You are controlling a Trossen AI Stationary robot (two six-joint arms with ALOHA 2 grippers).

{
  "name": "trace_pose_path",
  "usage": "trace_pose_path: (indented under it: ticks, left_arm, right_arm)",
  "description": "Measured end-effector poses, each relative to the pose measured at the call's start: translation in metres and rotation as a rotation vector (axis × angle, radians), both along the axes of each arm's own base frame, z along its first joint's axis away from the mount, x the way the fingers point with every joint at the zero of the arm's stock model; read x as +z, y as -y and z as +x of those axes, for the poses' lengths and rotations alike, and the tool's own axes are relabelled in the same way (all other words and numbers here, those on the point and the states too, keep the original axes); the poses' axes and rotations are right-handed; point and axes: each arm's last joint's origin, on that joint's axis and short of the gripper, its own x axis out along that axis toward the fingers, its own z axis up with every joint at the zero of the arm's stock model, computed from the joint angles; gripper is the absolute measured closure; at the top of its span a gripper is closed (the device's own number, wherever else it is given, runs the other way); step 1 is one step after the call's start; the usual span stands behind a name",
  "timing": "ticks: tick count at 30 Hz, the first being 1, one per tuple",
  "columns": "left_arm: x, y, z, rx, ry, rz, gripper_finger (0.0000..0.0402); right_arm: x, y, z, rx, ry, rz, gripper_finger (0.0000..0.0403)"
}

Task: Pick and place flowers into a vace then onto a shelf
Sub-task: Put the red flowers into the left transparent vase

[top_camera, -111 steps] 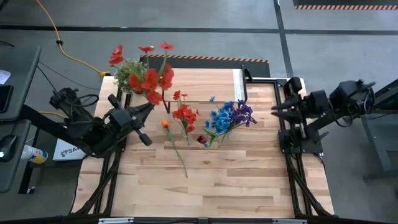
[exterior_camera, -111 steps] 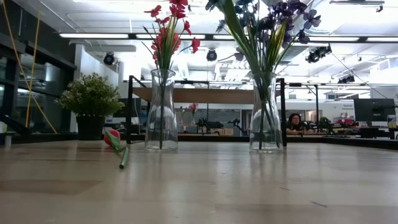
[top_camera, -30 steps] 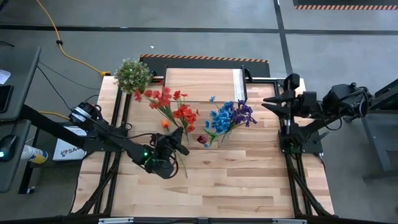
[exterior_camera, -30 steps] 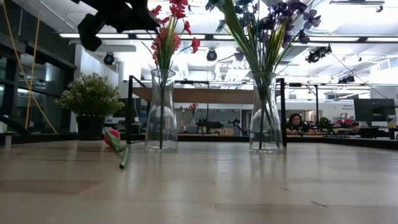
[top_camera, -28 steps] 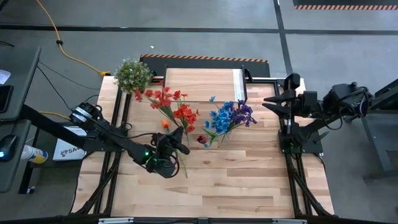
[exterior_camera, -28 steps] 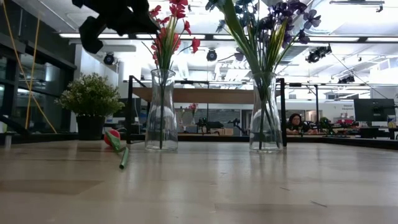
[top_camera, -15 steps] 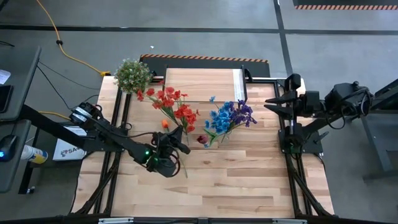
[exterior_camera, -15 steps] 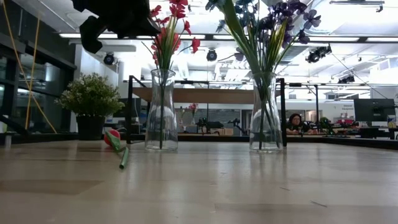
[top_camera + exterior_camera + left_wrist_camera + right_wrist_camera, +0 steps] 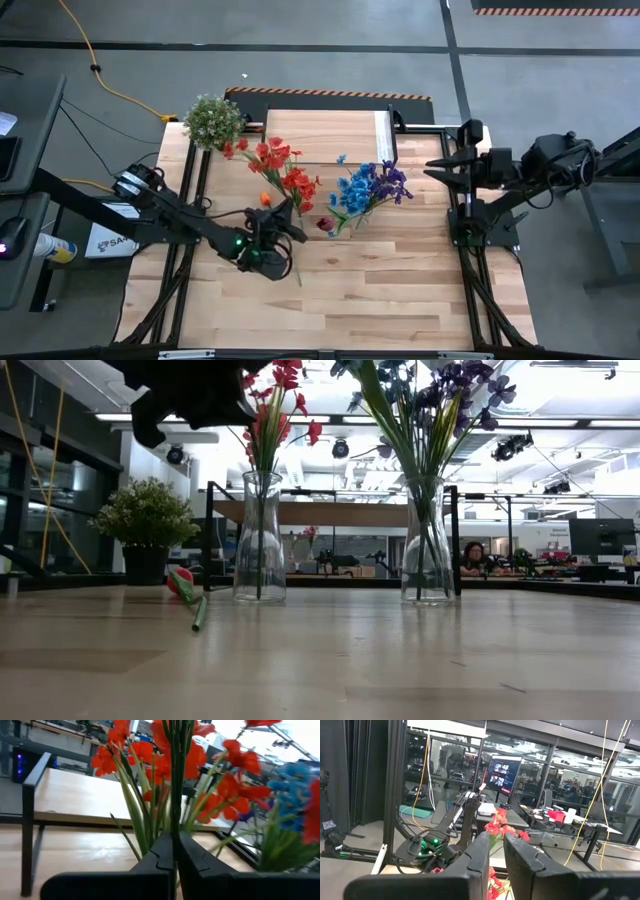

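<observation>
Left hand [image 9: 283, 222]: clamped on a stalk of the red flowers [image 9: 268, 157], blooms pointing away from it toward the shelf [image 9: 330, 136].
Right hand [image 9: 437, 171]: fingers a narrow gap apart, holding nothing, off the counter [image 9: 400, 290] edge.
Vases: two, one with red flowers [image 9: 259, 538], one with blue and purple, stems upright.
Loose stem [image 9: 196, 608]: one, lying on the counter.
Potted plant [image 9: 213, 120]: one.

Left arm: stretched low across the worktop toward its middle.
Left gripper [image 9: 283, 222]: fingers [image 9: 192, 857] pressed together.
Right arm: folded at the right edge.
Right gripper [image 9: 433, 171]: narrow gap between fingers.
</observation>
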Motion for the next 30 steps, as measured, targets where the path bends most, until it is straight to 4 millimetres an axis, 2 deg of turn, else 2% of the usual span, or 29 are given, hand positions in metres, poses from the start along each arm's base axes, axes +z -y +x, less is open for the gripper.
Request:
trace_pose_path:
  ticks: [4, 22, 30]
  left_arm:
    - [-0.008, -0.004, 0.005, 0.021, -0.016, 0.01, 0.0365]
    - [-0.039, 0.0, 0.013, 0.016, -0.072, 0.036, 0.0365]
    - [-0.04, 0.0, 0.013, 0.017, -0.092, 0.046, 0.0365]
  right_arm:
    - [-0.001, 0.0, 0.0, 0.002, -0.014, -0.005, 0.035]
    - [-0.011, -0.003, 0.002, 0.063, -0.101, -0.032, 0.035]
    - [-0.014, -0.006, 0.008, 0.099, -0.129, -0.044, 0.0356]
